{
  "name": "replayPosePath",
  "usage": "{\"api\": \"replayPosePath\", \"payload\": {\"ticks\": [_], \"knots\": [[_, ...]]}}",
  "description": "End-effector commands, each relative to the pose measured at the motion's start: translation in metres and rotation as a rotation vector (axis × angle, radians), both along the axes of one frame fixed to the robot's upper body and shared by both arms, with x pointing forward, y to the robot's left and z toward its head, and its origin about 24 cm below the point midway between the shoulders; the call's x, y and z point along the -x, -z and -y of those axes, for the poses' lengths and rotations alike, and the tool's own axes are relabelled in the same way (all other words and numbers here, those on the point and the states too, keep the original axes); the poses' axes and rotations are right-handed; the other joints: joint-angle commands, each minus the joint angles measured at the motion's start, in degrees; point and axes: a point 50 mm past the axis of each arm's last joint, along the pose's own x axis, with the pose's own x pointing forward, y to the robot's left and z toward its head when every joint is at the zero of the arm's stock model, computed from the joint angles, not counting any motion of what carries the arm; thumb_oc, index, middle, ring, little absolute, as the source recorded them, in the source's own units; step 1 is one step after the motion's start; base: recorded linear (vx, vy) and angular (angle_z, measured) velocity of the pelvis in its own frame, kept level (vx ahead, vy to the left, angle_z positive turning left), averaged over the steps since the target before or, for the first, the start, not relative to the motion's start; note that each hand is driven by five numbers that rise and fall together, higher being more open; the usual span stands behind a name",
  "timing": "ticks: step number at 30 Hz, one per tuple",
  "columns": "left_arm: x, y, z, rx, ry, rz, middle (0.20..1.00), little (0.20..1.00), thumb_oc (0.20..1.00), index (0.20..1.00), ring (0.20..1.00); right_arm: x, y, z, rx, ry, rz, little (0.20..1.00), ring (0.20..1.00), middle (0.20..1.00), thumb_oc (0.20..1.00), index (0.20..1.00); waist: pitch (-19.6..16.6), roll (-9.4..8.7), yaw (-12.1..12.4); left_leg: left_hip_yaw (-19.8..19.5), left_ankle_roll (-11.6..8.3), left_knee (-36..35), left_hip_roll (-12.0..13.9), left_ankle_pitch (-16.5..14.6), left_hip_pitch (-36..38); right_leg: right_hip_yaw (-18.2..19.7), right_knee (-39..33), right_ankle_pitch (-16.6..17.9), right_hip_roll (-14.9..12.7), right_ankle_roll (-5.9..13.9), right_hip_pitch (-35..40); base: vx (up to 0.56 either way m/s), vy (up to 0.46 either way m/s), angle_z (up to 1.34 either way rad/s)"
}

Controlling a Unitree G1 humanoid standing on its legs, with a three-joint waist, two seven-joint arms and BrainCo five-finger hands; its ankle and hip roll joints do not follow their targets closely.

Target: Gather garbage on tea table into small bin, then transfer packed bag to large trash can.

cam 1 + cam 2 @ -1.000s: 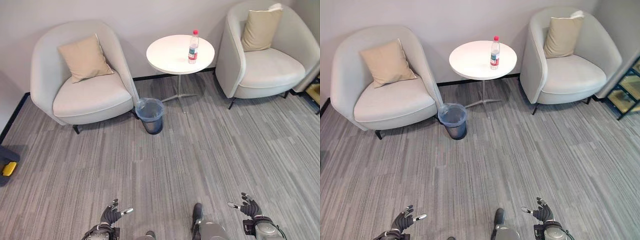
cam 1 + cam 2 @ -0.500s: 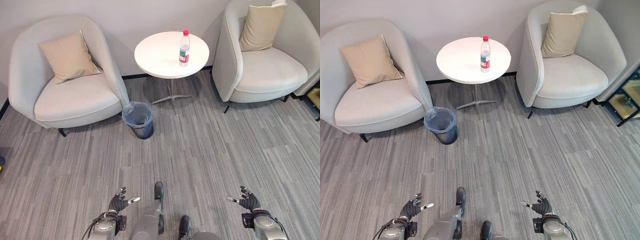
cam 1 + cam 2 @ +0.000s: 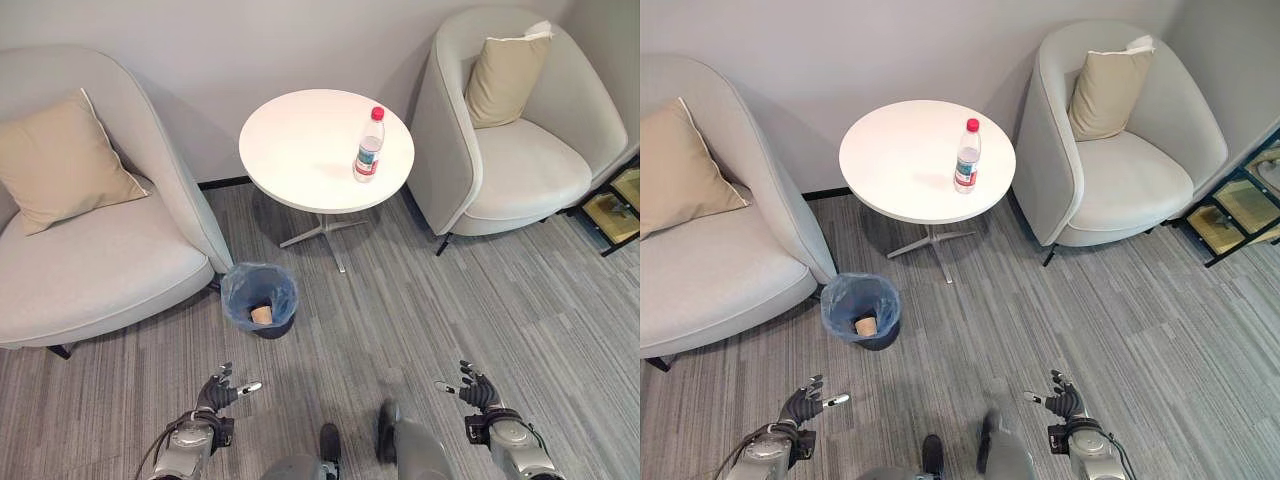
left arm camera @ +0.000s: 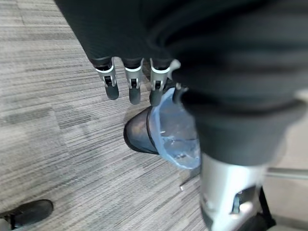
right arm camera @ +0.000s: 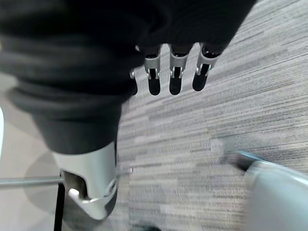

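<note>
A clear water bottle (image 3: 368, 146) with a red cap stands upright on the round white tea table (image 3: 300, 150), toward its right side. On the carpet left of the table's foot sits a small dark bin (image 3: 260, 299) lined with a blue bag, and a brown paper cup (image 3: 261, 315) lies inside it. The bin (image 4: 166, 130) also shows past the fingers in the left wrist view. My left hand (image 3: 217, 393) hangs low at the bottom left, open and holding nothing. My right hand (image 3: 475, 390) hangs at the bottom right, also open and holding nothing.
A pale armchair (image 3: 90, 260) with a tan cushion (image 3: 55, 165) stands left of the table. A second armchair (image 3: 510, 150) with a cushion stands to its right. A dark shelf (image 3: 615, 205) sits at the far right edge. Grey striped carpet (image 3: 400, 320) lies between me and the table.
The whole picture has shifted: the camera has moved closer to the table and bin, so both look larger and the cup inside the bin now shows. Both hands stay low and open.
</note>
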Motion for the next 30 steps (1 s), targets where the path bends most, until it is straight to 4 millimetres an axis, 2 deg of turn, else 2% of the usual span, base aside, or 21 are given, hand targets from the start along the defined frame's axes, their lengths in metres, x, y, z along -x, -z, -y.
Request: {"api": "replayPosePath", "payload": {"ticks": [1, 4, 5, 7, 8, 10, 11, 13, 14, 15, 16, 17, 18, 19, 22, 26, 28, 30], "knots": [[-0.002, -0.006, -0.004, -0.003, -0.014, 0.054, 1.0, 1.0, 1.0, 1.0, 1.0, -0.013, -0.015, 0.02, 0.068, -0.007, 0.053, 1.0, 1.0, 1.0, 1.0, 1.0, 2.32, 0.41, -0.07, -3.27, -4.18, 5.75, 4.94, -3.65, -1.61, -2.39, -9.6, 6.29, 1.14, 2.58, 10.69, 0.46, -0.15, 0.11], [-0.001, -0.006, -0.003, -0.002, -0.005, 0.055, 1.0, 1.0, 1.0, 1.0, 1.0, -0.012, -0.016, 0.02, 0.073, -0.019, 0.064, 1.0, 1.0, 1.0, 1.0, 1.0, 2.16, 0.25, -0.56, -5.01, -4.8, 5.68, 4.44, -5.13, 0.58, -2.54, -10.69, 6.99, 0.85, 2.7, 11.37, 0.31, -0.148, 0.39], [0.002, -0.004, -0.001, 0.001, -0.003, 0.046, 1.0, 1.0, 1.0, 1.0, 1.0, -0.008, -0.015, 0.021, 0.07, -0.017, 0.061, 1.0, 1.0, 1.0, 1.0, 1.0, 1.08, 0.15, -0.71, -5.59, -5.64, 6.08, 4.94, -6.04, 1.73, -1.76, -10.68, 7.21, 1.08, 1.6, 12.5, 0.29, -0.182, 0.87], [0.003, -0.002, 0.003, 0.014, -0.001, 0.037, 1.0, 1.0, 1.0, 1.0, 1.0, -0.008, -0.017, 0.025, 0.08, -0.012, 0.069, 1.0, 1.0, 1.0, 1.0, 1.0, 0.41, 0.52, -0.87, -5.93, -6.94, 6.96, 6.21, -5.72, 1.76, -2.59, -10.59, 6.98, 1.25, 0.85, 13.48, 0.26, -0.197, 0.81], [0.003, -0.002, 0.003, 0.014, -0.001, 0.037, 1.0, 1.0, 1.0, 1.0, 1.0, -0.008, -0.017, 0.025, 0.08, -0.012, 0.069, 1.0, 1.0, 1.0, 1.0, 1.0, 0.4, 0.55, -0.94, -6.01, -6.97, 6.99, 6.24, -5.74, 1.74, -2.67, -10.6, 6.96, 1.27, 0.83, 13.51, 0.21, -0.201, 0.69], [0.004, 0.001, 0.008, 0.03, 0.007, 0.019, 1.0, 1.0, 1.0, 1.0, 1.0, -0.008, -0.02, 0.03, 0.084, 0.001, 0.081, 1.0, 1.0, 1.0, 1.0, 1.0, -0.23, 1.4, -1.37, -6.52, -9.59, 10.18, 8.73, -2.81, 1.22, -3.68, -10.95, 4.91, 2.84, -0.88, 15.72, 0.24, -0.248, 0.36], [0.004, 0.001, 0.008, 0.03, 0.007, 0.019, 1.0, 1.0, 1.0, 1.0, 1.0, -0.008, -0.02, 0.03, 0.084, 0.001, 0.081, 1.0, 1.0, 1.0, 1.0, 1.0, -0.22, 1.42, -1.43, -6.59, -9.63, 10.29, 8.76, -2.86, 1.17, -3.76, -10.98, 4.9, 2.86, -0.9, 15.76, 0.16, -0.188, 0.02], [0.001, 0.002, 0.013, 0.045, 0.02, 0.019, 1.0, 1.0, 1.0, 1.0, 1.0, -0.006, -0.019, 0.034, 0.092, 0.014, 0.072, 1.0, 1.0, 1.0, 1.0, 1.0, 0.08, 1.14, -1.55, -5.29, -10.53, 16.57, 10.45, -0.42, -1.27, -3.88, -12.04, 3.39, 3.86, -2.32, 18.11, 0.17, -0.198, -0.05], [0.0, 0.003, 0.014, 0.046, 0.027, 0.014, 1.0, 1.0, 1.0, 1.0, 1.0, -0.004, -0.018, 0.036, 0.094, 0.027, 0.063, 1.0, 1.0, 1.0, 1.0, 1.0, 0.23, 1.01, -1.65, -4.79, -10.49, 18.69, 11.02, 0.6, -2.29, -3.77, -12.83, 2.46, 4.4, -2.86, 19.6, 0.21, -0.209, -0.11], [-0.002, 0.003, 0.017, 0.044, 0.046, 0.007, 1.0, 1.0, 1.0, 1.0, 1.0, -0.005, -0.018, 0.037, 0.091, 0.037, 0.065, 1.0, 1.0, 1.0, 1.0, 1.0, 0.46, 0.56, -1.36, -5.04, -9.52, 18.52, 9.5, -0.44, -4.81, -3.26, -13.64, 1.92, 4.4, -3.02, 20.87, 0.22, -0.142, -0.01], [-0.003, 0.004, 0.019, 0.039, 0.063, 0.001, 1.0, 1.0, 1.0, 1.0, 1.0, -0.004, -0.018, 0.038, 0.088, 0.046, 0.064, 1.0, 1.0, 1.0, 1.0, 1.0, 0.3, -0.19, -1.2, -4.76, -8.38, 16.77, 7.09, -3.18, -7.38, -3.22, -14.39, 1.61, 3.97, -2.7, 21.76, 0.17, -0.071, 0.01], [-0.004, 0.004, 0.019, 0.037, 0.066, 0.001, 1.0, 1.0, 1.0, 1.0, 1.0, -0.004, -0.018, 0.038, 0.087, 0.051, 0.06, 1.0, 1.0, 1.0, 1.0, 1.0, 0.28, -0.37, -1.08, -4.51, -8.07, 15.95, 6.24, -3.33, -8.66, -3.05, -14.55, 1.5, 4.01, -2.53, 22.18, 0.17, -0.01, 0.18], [-0.005, 0.002, 0.018, 0.034, 0.071, 0.008, 1.0, 1.0, 1.0, 1.0, 1.0, -0.004, -0.017, 0.037, 0.088, 0.049, 0.058, 1.0, 1.0, 1.0, 1.0, 1.0, 0.45, -0.2, -0.55, -4.0, -8.09, 13.65, 5.18, -1.94, -10.38, -2.32, -14.38, 1.23, 4.63, -2.37, 22.68, 0.19, 0.093, 0.19], [-0.001, 0.003, 0.016, 0.03, 0.069, 0.001, 1.0, 1.0, 1.0, 1.0, 1.0, -0.002, -0.015, 0.035, 0.086, 0.047, 0.049, 1.0, 1.0, 1.0, 1.0, 1.0, 0.14, 0.19, -0.26, -2.18, -8.05, 11.05, 5.79, -0.89, -9.58, -1.72, -13.93, 0.35, 5.47, -2.15, 23.83, 0.22, 0.132, 0.06], [0.014, 0.011, 0.011, 0.022, 0.045, -0.06, 1.0, 1.0, 1.0, 1.0, 1.0, 0.001, -0.009, 0.028, 0.083, 0.017, 0.018, 1.0, 1.0, 1.0, 1.0, 1.0, -0.86, 0.19, 0.22, -2.45, -6.57, 8.29, 5.13, -1.43, -6.22, -0.37, -12.4, -0.1, 5.02, -1.52, 24.87, 0.24, 0.196, -0.57], [0.017, 0.009, 0.0, 0.008, 0.015, -0.055, 1.0, 1.0, 1.0, 1.0, 1.0, -0.001, -0.006, 0.019, 0.073, -0.031, 0.0, 1.0, 1.0, 1.0, 1.0, 1.0, -0.72, 0.32, 1.56, -2.28, -4.34, 7.92, 4.76, -3.06, -5.12, 0.56, -4.87, -0.55, 3.75, 0.41, 21.69, 0.08, 0.154, -0.12], [0.015, 0.007, -0.003, 0.001, 0.009, -0.046, 1.0, 1.0, 1.0, 1.0, 1.0, -0.003, -0.008, 0.018, 0.077, -0.042, 0.008, 1.0, 1.0, 1.0, 1.0, 1.0, -0.31, 0.7, 1.45, -2.76, -3.83, 8.37, 4.76, -3.36, -5.21, 1.71, -0.73, -0.41, 3.75, 1.36, 18.98, 0.02, 0.054, -0.12], [0.015, 0.007, -0.004, -0.003, 0.004, -0.044, 1.0, 1.0, 1.0, 1.0, 1.0, -0.006, -0.01, 0.019, 0.088, -0.051, 0.017, 1.0, 1.0, 1.0, 1.0, 1.0, -0.06, 0.92, 1.07, -3.68, -3.49, 8.54, 4.44, -3.68, -4.87, 3.76, 0.45, -0.03, 3.74, 1.58, 17.13, 0.05, 0.006, 0.01]]}}
